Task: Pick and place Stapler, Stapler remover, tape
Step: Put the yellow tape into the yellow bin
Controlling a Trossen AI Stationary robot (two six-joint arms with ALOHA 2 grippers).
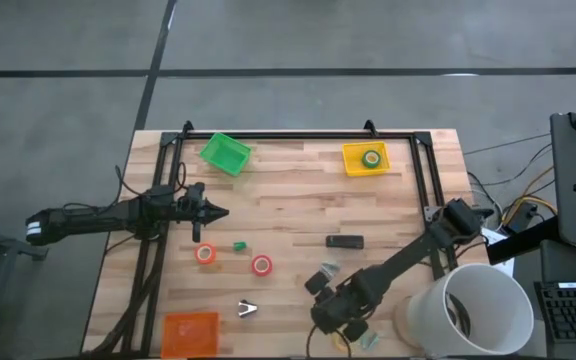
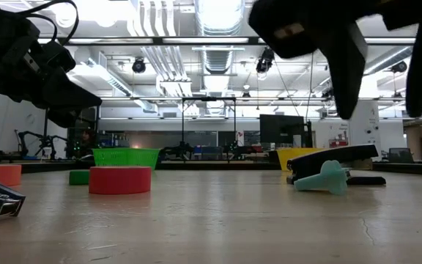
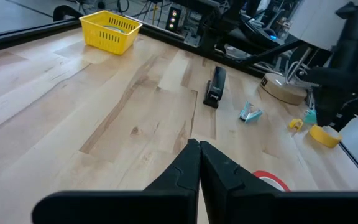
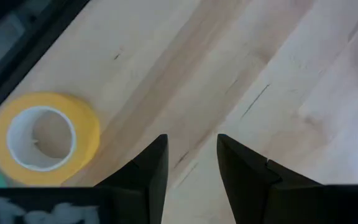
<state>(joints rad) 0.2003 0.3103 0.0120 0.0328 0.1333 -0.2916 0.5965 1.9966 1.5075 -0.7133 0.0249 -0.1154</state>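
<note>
The black stapler [image 1: 345, 241] lies flat mid-table, also seen in the left wrist view [image 3: 215, 86] and the low view [image 2: 335, 156]. A pale teal piece [image 1: 326, 270] lies just near of it. A claw-shaped staple remover [image 1: 247, 309] sits by the near edge. The red [image 1: 261, 265] and orange [image 1: 205, 254] tape rolls lie flat, left of centre. My right gripper [image 4: 191, 155] hovers open over bare wood near the near edge [image 1: 333, 315], beside a yellow tape roll [image 4: 42, 137]. My left gripper [image 1: 213, 212] waits shut above the left side, touching nothing.
A green basket [image 1: 225, 153] and a yellow basket [image 1: 366, 158] holding a green roll stand at the far edge. An orange basket [image 1: 190, 330] is at the near left. A white bucket [image 1: 478, 310] stands at the near right. A small green piece [image 1: 238, 245] lies between the rolls.
</note>
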